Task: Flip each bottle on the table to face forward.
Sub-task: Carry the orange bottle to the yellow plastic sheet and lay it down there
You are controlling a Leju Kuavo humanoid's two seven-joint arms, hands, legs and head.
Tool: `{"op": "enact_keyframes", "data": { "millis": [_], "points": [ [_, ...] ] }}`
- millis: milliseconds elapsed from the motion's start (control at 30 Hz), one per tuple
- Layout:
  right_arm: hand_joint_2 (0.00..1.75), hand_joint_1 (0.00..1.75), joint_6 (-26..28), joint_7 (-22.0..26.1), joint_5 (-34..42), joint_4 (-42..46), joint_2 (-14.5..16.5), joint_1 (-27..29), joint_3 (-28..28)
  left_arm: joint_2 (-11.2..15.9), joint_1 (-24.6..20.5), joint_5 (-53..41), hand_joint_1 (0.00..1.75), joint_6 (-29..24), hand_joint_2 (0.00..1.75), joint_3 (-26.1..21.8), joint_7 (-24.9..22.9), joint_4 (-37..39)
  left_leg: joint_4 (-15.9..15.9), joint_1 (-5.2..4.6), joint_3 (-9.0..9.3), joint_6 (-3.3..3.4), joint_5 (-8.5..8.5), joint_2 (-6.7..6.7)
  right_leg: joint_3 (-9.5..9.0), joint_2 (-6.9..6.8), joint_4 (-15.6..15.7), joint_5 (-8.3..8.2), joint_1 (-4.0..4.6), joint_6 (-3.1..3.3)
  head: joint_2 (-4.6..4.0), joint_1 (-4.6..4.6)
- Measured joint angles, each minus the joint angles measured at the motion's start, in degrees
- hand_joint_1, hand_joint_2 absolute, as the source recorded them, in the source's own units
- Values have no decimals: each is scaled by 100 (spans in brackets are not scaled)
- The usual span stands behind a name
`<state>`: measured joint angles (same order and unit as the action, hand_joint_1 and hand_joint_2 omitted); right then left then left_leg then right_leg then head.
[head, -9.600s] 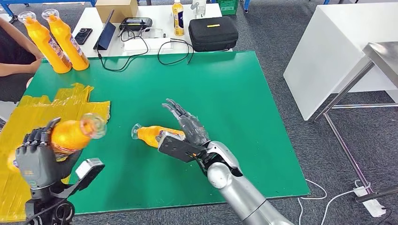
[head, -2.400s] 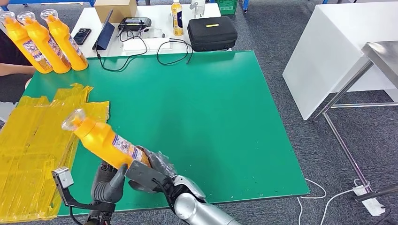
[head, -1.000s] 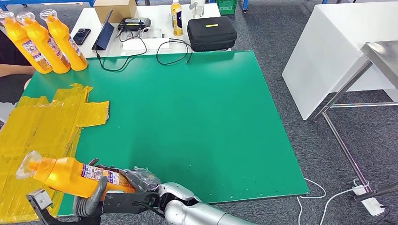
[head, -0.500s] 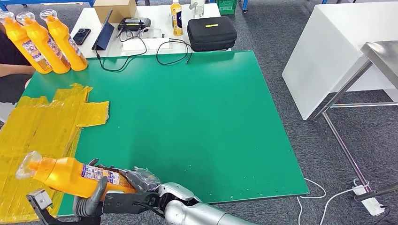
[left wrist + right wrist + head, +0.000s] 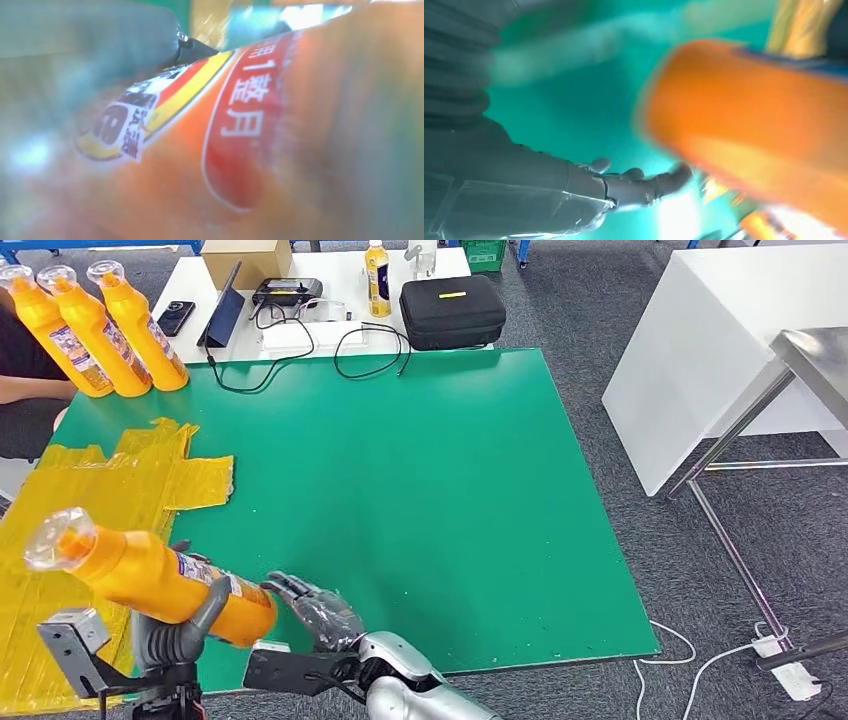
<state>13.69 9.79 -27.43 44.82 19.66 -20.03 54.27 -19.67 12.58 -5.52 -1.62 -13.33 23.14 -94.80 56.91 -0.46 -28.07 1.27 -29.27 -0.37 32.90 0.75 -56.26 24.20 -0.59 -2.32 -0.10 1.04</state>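
Left hand (image 5: pixel 172 632) wrapped round the lower body of an orange bottle (image 5: pixel 150 575), fingers clamped on it, thumb across the front. Bottle lifted off the green tabletop (image 5: pixel 420 490), tilted, clear cap end (image 5: pixel 58 538) pointing up and to the robot's left, over the near-left corner beside the yellow plastic sheeting (image 5: pixel 70 510). Label band visible near the grip; in the left wrist view the label (image 5: pixel 235 115) shows red panel with white characters, heavily blurred. Right hand (image 5: pixel 318 612) just beside the bottle's base, holding nothing, fingers spread apart, palm toward the bottle; contact with the base cannot be told. Right wrist view blurred: grey fingers (image 5: pixel 659 182) stretched out under the orange bottle base (image 5: pixel 744 130), green surface behind. Three more orange bottles (image 5: pixel 95 325) standing upright in a row at the far-left corner of the tabletop, touching or nearly so. White table (image 5: pixel 330 300) behind with black case (image 5: pixel 452 310), small yellow drink bottle (image 5: pixel 378 278), tablet, phone, cables. Person's arm (image 5: pixel 35 388) at the far-left edge.
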Motion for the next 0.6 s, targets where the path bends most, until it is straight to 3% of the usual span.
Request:
{"op": "enact_keyframes", "data": {
  "millis": [133, 333, 500, 600],
  "points": [
    [0, 0, -103, -131, -538, 639, -84, 259, -722, 78, -362, -763, 175, -526, 175, -6, 93, -62, 1, 0, 0, 0, 0, -1, -1, 0, 0, 0, 0, 0, 0, -1],
    [0, 0, -279, -114, -681, 1825, -209, 669, -1572, 329, -769, -1555, 175, -1013, 175, -72, 211, -66, 0, 1, 0, 0, 0, 0, 0, 0, -2, 0, 0, 0, 0, 1],
    [0, 0, -329, -90, -695, 2371, -258, 879, -1870, 428, -863, -1725, 175, -1113, 175, -109, 226, -81, 0, 0, 0, 0, 0, 1, 0, 1, -1, 0, 0, 0, -1, -1],
    [0, 0, -284, -8, -680, 2648, -306, 972, -1988, 499, -909, -2250, 175, -1481, 175, -117, 269, -84, 0, -1, 0, 0, 0, 0, 0, 0, 0, 0, -1, 0, -1, -1]
  ]
}}
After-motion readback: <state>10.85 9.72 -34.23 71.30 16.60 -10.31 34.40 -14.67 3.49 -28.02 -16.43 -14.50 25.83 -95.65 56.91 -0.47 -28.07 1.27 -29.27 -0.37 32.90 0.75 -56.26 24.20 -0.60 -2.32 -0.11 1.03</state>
